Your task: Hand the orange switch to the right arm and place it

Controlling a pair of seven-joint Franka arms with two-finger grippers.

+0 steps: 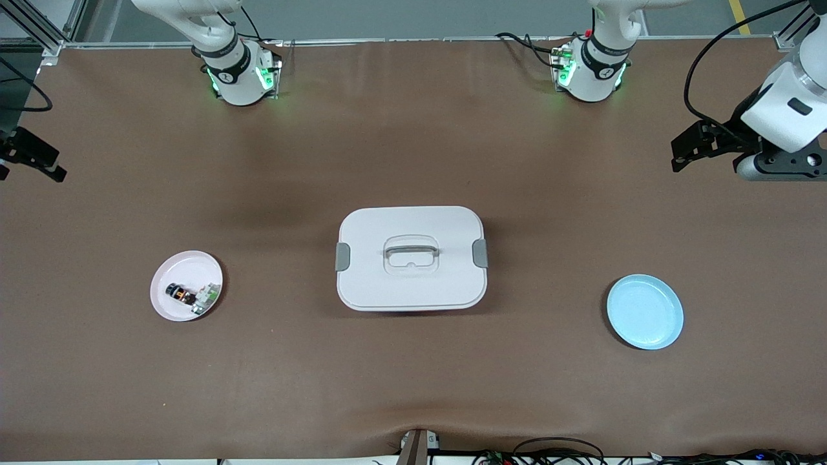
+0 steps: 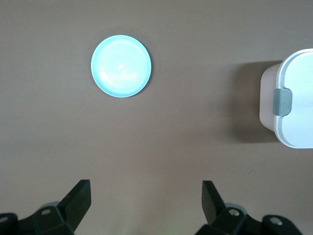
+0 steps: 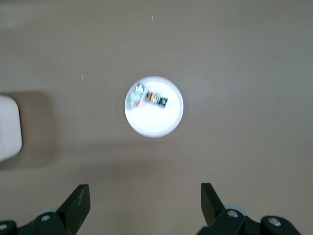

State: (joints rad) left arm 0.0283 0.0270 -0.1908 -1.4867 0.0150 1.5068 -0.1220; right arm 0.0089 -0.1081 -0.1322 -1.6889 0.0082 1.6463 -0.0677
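The orange switch (image 1: 181, 295) lay on the pink plate (image 1: 169, 307), toward the right arm's end of the table. It was touching, or nearly touching, a small greenish-white part (image 1: 206, 299) on the same plate. In the right wrist view the switch (image 3: 155, 98) showed as a tiny black block with an orange face, close against that pale part (image 3: 135, 98).

The switch looked very small, hard and light. It would probably not bend or break from a soft squeeze. It looked smooth, so it might slip or pop out if pinched at a corner. The best hold was likely across its two flat black sides, keeping clear of the pale part beside it.

The right gripper (image 3: 142, 205) hung high over the table near the pink plate (image 3: 154, 128), with its fingers spread wide and holding nothing. The left gripper (image 2: 146, 205) hung over the left arm's end of the table, near the blue plate (image 1: 645, 312); its fingers were also wide apart and empty. A white box with a lid (image 1: 411, 257) sat between the two plates.
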